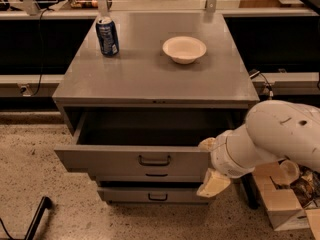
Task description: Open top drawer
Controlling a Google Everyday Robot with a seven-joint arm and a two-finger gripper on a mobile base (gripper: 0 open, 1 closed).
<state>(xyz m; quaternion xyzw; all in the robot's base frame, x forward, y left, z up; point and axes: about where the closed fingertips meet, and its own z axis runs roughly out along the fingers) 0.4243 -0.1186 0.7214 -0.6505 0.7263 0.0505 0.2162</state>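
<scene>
I see through one camera that sits high in front of the cabinet [150, 79] and looks down at it from close by, showing its top, the top drawer [115, 160], and the gripper [211, 164] at the drawer's right end.

Blue can [107, 36] upright, back-left of cabinet top [150, 79]; white bowl [184, 49] apart, rightward; cardboard box [280, 206] on floor [30, 149].

Gripper [210, 164] at right end of top drawer [110, 159] (can [107, 36] left of bowl [184, 49]).
</scene>
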